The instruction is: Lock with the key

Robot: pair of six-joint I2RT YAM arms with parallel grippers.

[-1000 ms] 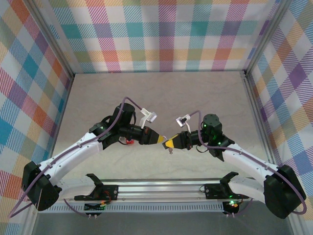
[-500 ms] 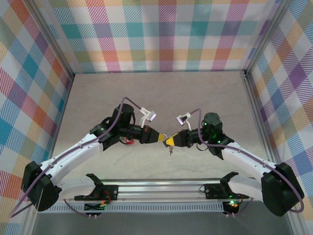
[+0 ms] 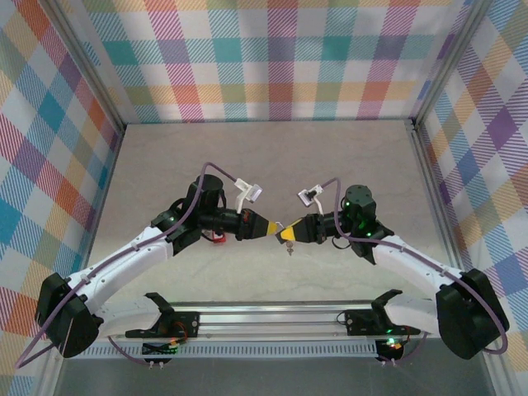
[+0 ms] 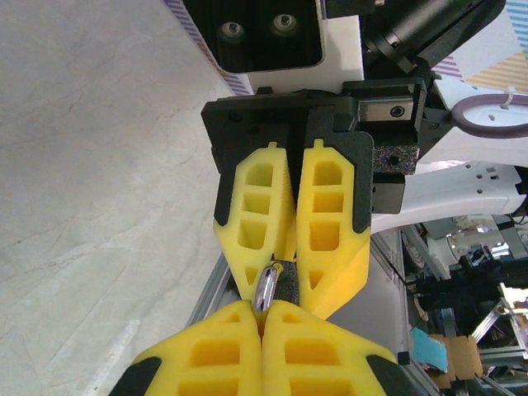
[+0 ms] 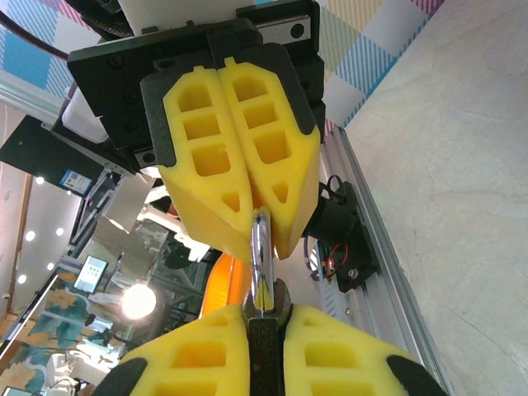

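Observation:
A small padlock [image 3: 280,231] hangs above the table between my two grippers, which meet tip to tip. My left gripper [image 3: 269,228] is shut on the silver shackle [image 4: 266,288], seen between its yellow fingers [image 4: 216,351]. My right gripper [image 3: 289,234] is shut on the black lock body [image 5: 266,356], and the shackle [image 5: 261,252] runs from it up into the left gripper's fingertips [image 5: 239,177]. A small key [image 3: 288,250] dangles just under the lock; the keyhole is hidden.
Bare grey tabletop [image 3: 272,165] stretches behind the grippers to the plaid back wall [image 3: 272,58]. Plaid side walls [image 3: 49,165] close in left and right. The aluminium rail [image 3: 272,318] with both arm bases runs along the near edge.
Both grippers have drifted slightly away from the near edge, still joined on the padlock. The right wrist has straightened toward the left gripper. Both grips are unchanged.

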